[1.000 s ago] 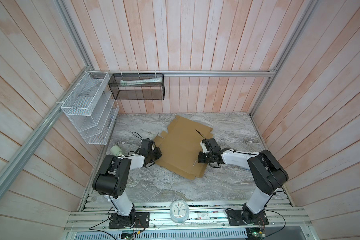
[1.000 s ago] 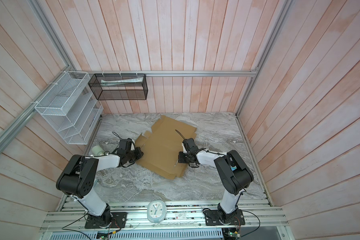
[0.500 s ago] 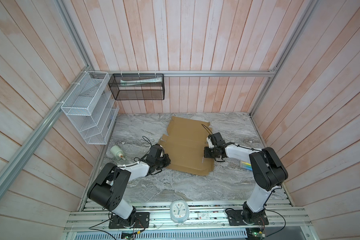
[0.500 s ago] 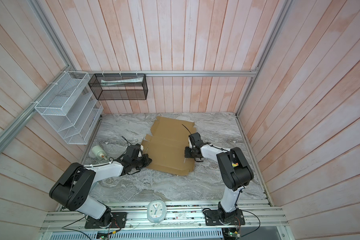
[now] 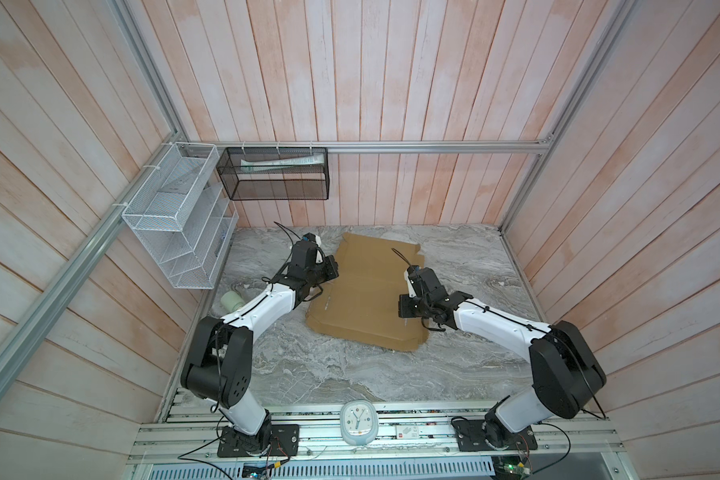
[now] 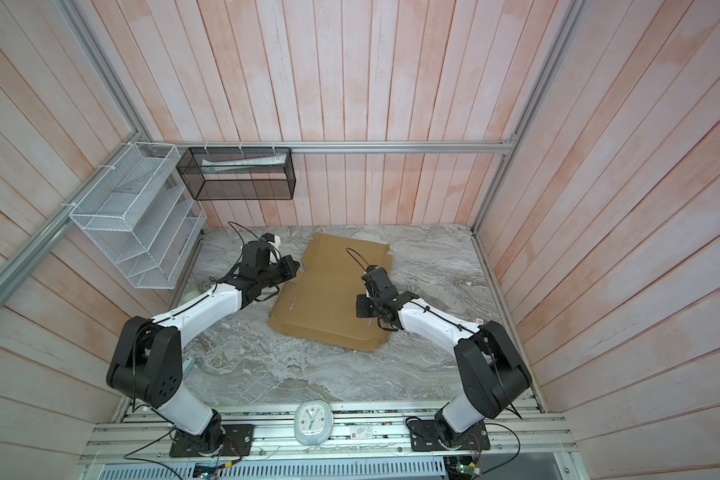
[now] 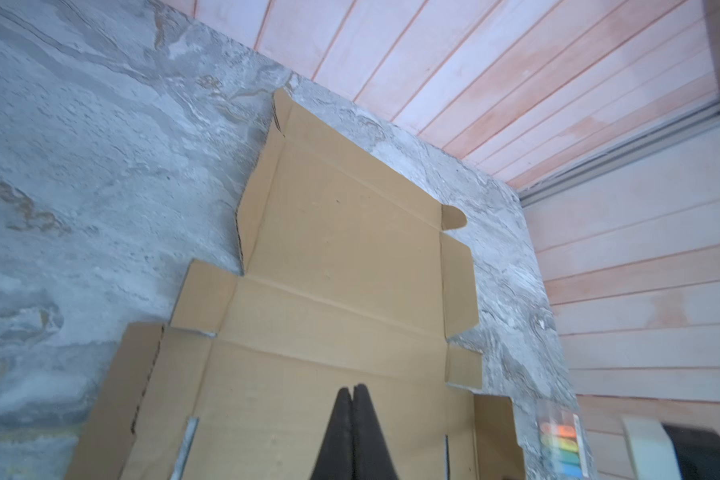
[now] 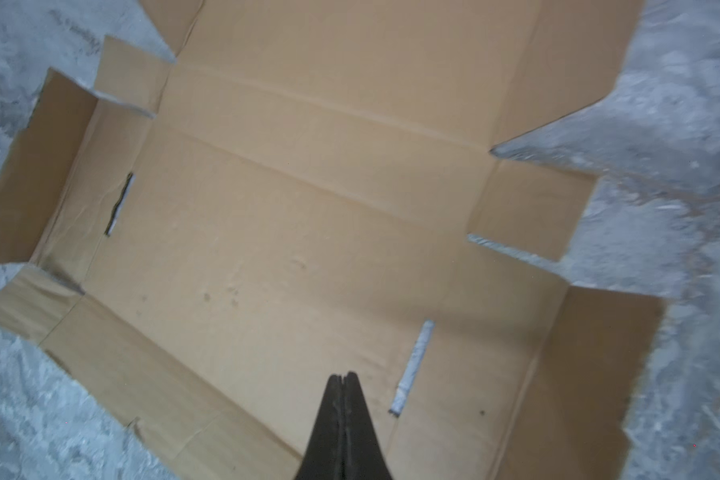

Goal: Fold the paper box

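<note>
Well out on the outer side of the left hand (image 5: 332, 269), a white wire rack (image 5: 175, 216) hangs on the side wall. A black mesh basket (image 5: 273, 174) hangs on the back wall, beyond the hand's tips and above them. Behind that hand, beside its forearm, a pale roll (image 5: 231, 300) lies on the grey marbled surface (image 5: 308, 374). The left hand sits at the left edge of the paper box (image 5: 366, 291). In its wrist view the hand (image 7: 353, 390) is pinched tight with nothing between its black fingers, and its tips are over the cardboard. Whether they touch the cardboard cannot be told. The paper box is a flat, unfolded brown sheet with creases, slots and side flaps. It lies on the surface between the two hands and runs from near the back wall toward the front. A clock (image 5: 357, 422) rests on the front rail, well behind both hands and between the arm bases. The right hand (image 5: 405, 309) is over the right part of the sheet. Its wrist view shows the hand (image 8: 341, 377) pressed fully together and empty, with the sheet spread out ahead of its tips. There a side flap across the sheet from this hand seems to tilt up slightly.
</note>
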Available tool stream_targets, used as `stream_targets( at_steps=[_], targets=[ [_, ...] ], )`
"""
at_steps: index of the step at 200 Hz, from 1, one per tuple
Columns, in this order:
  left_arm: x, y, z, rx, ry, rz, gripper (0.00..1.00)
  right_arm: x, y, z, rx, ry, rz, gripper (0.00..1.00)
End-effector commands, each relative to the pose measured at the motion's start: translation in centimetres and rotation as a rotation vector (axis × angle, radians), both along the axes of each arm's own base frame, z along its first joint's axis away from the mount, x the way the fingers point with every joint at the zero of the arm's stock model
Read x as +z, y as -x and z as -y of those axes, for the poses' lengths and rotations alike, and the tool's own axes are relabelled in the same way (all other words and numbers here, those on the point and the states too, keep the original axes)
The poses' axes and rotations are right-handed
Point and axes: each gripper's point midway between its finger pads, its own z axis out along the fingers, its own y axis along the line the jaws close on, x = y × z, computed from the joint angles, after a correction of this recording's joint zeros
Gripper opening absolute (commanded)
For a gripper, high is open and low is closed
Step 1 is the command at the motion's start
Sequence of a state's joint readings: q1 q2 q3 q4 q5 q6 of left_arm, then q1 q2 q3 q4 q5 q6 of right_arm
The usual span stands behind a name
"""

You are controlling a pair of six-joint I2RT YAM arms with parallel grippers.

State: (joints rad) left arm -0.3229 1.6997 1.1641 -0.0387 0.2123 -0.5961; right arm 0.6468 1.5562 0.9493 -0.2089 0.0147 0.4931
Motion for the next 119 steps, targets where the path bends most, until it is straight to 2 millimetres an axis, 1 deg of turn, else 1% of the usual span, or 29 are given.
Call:
stream_targets(
  at_steps=[1, 14, 29, 49, 64, 91, 119],
  targets=[
    [-2.6, -1.9, 0.5, -0.039, -0.053, -0.048, 0.00, -0.7, 1.8, -2.5, 0.003, -0.064, -0.013, 0.00],
    [-3.7, -3.3, 0.9, -0.045, -0.067, -0.062, 0.00, -1.1, 2.7, -4.6, 0.046, -0.114, -0.033, 0.00],
    [-5.1, -4.4, 1.4, -0.056, -0.076, -0.086, 0.00, -2.1, 3.6, -6.2, 0.074, -0.122, -0.062, 0.00],
    [-7.0, -5.3, 1.6, -0.053, -0.083, -0.107, 0.00, -3.7, 4.5, -7.8, 0.109, -0.116, -0.101, 0.00],
    [-8.1, -5.5, 1.5, -0.046, -0.092, -0.124, 0.00, -4.7, 5.0, -9.0, 0.137, -0.120, -0.129, 0.00],
    [-9.6, -5.6, 1.1, -0.022, -0.102, -0.143, 0.00, -5.8, 5.6, -10.2, 0.166, -0.130, -0.159, 0.00],
    [-11.0, -5.4, 0.5, 0.001, -0.107, -0.172, 0.00, -6.8, 5.8, -10.2, 0.172, -0.125, -0.176, 0.00]
  ],
)
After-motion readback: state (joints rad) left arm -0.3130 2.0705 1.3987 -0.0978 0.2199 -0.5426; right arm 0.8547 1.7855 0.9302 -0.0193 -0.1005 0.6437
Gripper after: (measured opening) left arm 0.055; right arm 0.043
